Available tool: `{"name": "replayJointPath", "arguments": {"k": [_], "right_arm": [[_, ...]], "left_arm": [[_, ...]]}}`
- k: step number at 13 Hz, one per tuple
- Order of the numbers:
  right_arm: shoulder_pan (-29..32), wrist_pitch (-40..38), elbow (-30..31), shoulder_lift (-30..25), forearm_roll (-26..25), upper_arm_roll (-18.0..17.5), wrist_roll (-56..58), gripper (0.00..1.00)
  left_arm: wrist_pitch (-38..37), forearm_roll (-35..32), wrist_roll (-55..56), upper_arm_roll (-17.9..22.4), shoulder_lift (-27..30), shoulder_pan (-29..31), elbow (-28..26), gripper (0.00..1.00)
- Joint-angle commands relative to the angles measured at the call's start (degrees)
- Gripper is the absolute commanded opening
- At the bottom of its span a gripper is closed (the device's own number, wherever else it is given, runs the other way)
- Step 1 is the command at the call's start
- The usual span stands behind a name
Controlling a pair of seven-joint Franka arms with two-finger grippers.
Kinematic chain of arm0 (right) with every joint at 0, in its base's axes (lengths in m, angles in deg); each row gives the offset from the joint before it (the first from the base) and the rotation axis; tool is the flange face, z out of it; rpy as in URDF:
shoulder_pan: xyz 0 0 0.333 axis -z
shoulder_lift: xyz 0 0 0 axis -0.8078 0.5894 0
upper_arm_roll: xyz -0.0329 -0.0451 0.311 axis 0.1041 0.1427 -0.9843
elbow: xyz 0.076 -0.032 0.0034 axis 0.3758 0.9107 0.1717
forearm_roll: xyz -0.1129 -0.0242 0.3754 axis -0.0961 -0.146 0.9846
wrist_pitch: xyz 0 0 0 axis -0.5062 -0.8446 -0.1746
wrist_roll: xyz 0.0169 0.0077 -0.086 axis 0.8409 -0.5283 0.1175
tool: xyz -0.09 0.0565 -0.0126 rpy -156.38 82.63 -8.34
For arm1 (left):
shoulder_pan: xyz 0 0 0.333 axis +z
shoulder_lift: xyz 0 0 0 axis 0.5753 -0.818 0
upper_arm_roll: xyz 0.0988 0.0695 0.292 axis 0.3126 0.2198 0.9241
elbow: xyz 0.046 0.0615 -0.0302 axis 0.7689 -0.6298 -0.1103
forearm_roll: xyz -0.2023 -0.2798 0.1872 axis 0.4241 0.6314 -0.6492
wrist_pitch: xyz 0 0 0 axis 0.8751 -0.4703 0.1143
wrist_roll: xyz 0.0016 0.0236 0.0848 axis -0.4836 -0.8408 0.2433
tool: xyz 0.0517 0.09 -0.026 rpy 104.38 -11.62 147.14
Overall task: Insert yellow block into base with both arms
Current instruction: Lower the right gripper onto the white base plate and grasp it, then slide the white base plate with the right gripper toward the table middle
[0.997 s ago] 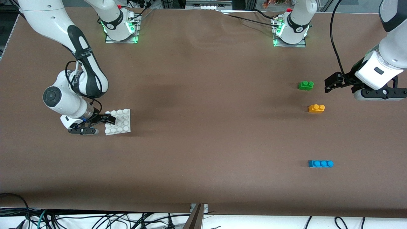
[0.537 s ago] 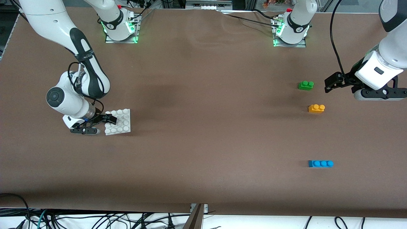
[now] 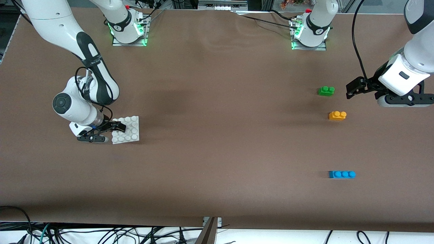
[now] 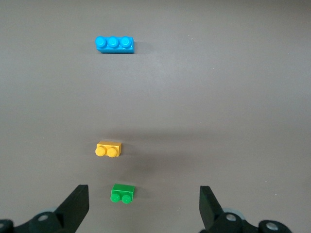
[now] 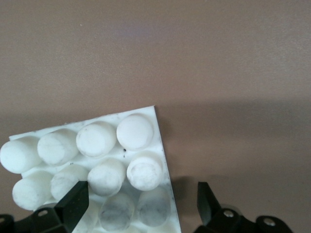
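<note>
1. The tabletop carries four toy pieces: one white base, one yellow block, one green brick and one blue brick.
2. Two arms work here. Over the last second the right arm has crept a little along the base's edge toward the bricks' end, staying low; the left arm has not moved and waits.
3. The base lies flat at the right arm's end. It has not shifted, so I judge the grasp is being set up, not made.
4. The right hand sits at the base's edge, fingers spread wide across one corner, holding nothing.
5. The left hand hangs open and empty over bare tabletop beside the green brick.
6. The blue brick, three studs, lies nearest the front camera, well apart from the others.
7. The block rests untouched between the blue and green bricks, well apart from the base.
8. The green brick, two studs, lies farthest from the camera of the three.
</note>
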Motion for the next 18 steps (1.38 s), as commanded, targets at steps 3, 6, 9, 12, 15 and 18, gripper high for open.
{"name": "replayJointPath", "arguments": {"k": [3,6,9,12,15,18], "right_arm": [[0.09,1.54,1.01,0.36,1.45,-0.53,0.83,0.82],[0.09,1.54,0.92,0.36,1.45,-0.53,0.83,0.58],[0.09,1.53,0.66,0.36,1.45,-0.53,0.91,0.55],[0.09,1.54,0.57,0.36,1.45,-0.53,0.91,0.55],[0.09,1.97,0.57,0.63,1.45,-0.53,0.91,0.55],[0.00,5.39,0.57,2.03,1.54,-1.59,0.74,0.55]], "left_arm": [[-0.94,0.70,0.27,-0.30,0.49,0.43,0.29,1.00],[-0.94,0.70,0.27,-0.30,0.49,0.43,0.29,1.00],[-0.94,0.70,0.27,-0.30,0.49,0.43,0.29,1.00],[-0.94,0.70,0.27,-0.30,0.49,0.43,0.29,1.00],[-1.12,0.70,0.27,-0.30,0.58,0.43,0.29,1.00],[-1.12,0.70,0.27,-0.30,0.49,0.52,0.29,1.00]]}}
